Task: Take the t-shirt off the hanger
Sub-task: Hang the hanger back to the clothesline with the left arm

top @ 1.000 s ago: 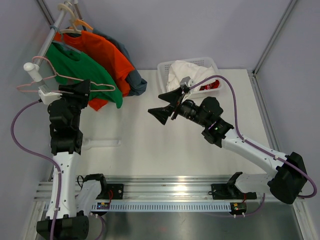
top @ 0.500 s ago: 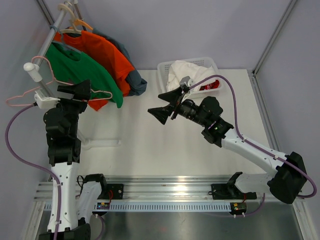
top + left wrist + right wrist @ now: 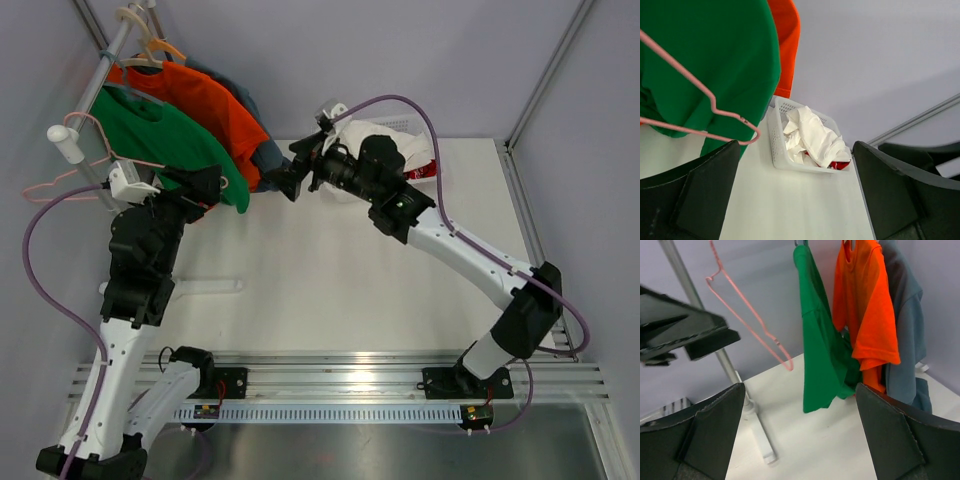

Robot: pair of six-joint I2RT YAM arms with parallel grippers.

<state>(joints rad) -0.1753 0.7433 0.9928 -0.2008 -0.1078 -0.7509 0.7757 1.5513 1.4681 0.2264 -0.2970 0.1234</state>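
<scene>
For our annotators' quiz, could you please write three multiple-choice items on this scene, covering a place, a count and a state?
1. Where does the white basket stand?
A. at the far edge of the table
B. at the near edge, between the arm bases
C. on the floor

2. How many garments are hanging?
A. two
B. three
C. five

3. The left gripper is:
A. shut on a sleeve
B. shut, empty
C. open, empty

Key:
1 A, the top view shows it at the far edge.
2 B, there is a green t-shirt, an orange t-shirt and a grey-blue t-shirt.
3 C, its fingers stand wide apart with nothing between them.
</scene>
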